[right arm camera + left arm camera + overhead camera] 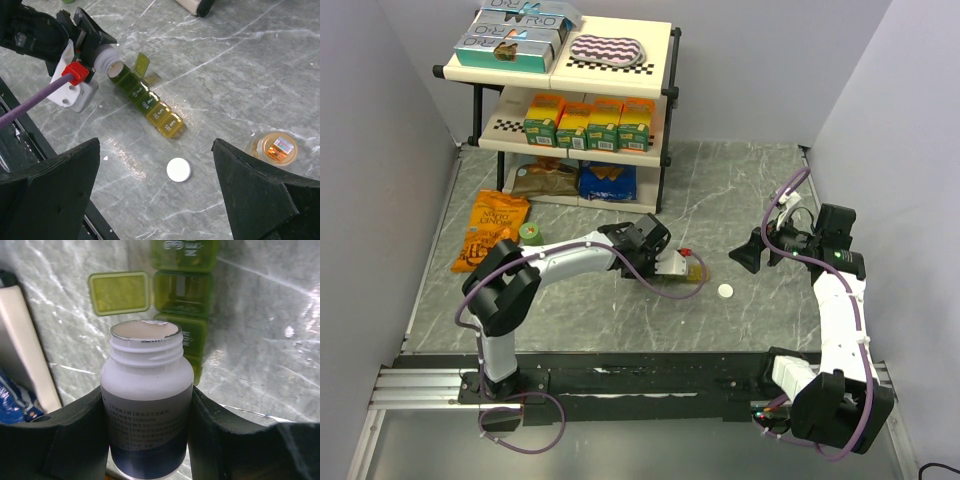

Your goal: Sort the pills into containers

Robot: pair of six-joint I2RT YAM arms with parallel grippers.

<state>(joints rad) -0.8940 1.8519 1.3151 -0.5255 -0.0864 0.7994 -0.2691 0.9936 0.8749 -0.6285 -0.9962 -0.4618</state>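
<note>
The containers are a strip of green-to-yellow compartments, also seen in the left wrist view and from above. One green compartment has its lid flipped open. My left gripper is shut on a white pill bottle with no cap. The bottle is tipped, with its mouth right at the green end of the strip, by the open compartment. No loose pills show. The white bottle cap lies on the table near the strip's yellow end. My right gripper is open and empty above the cap.
A small clear jar with a gold lid sits right of the cap. A three-tier shelf with boxes stands at the back left. Snack bags and a green tape roll lie left of the left arm.
</note>
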